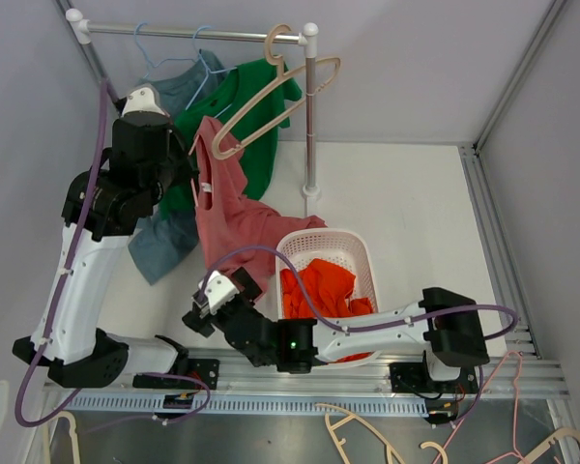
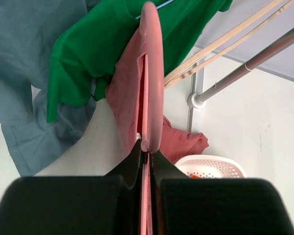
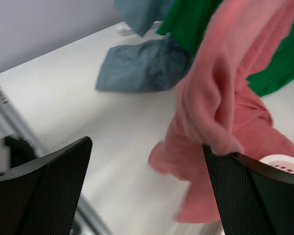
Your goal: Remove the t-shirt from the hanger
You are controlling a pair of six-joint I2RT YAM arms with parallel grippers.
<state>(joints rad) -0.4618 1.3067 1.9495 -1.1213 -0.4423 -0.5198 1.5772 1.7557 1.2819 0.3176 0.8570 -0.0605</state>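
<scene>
My left gripper (image 2: 146, 154) has its jaws pressed together on the pink hanger (image 2: 152, 73), pinching the flat plastic edge-on, as the left wrist view shows clearly. From above, that gripper sits up by the clothes rail (image 1: 203, 34), though well below the bar, and I cannot make out the hanger's hook. The pink t-shirt (image 1: 227, 208) is still on the hanger. It hangs from the neckline beside my left wrist, runs down in front of the green t-shirt (image 1: 261, 106), and its lower end spreads on the white table (image 1: 406, 203), touching the rim of the white laundry basket (image 1: 367, 256). The basket holds orange clothing (image 1: 319, 285). My right gripper (image 3: 146, 147) is well above the table just left of the basket, with its jaws spread wide and nothing between them. In the right wrist view a fold of the pink t-shirt hangs just beside the right-hand finger (image 3: 255, 196), and I cannot tell whether cloth and finger touch. The green t-shirt hangs on the rail with a beige hanger (image 1: 271, 101) across it. A blue-grey t-shirt (image 1: 164, 242) also hangs from the rail behind my left arm, and its hem lies on the table.
</scene>
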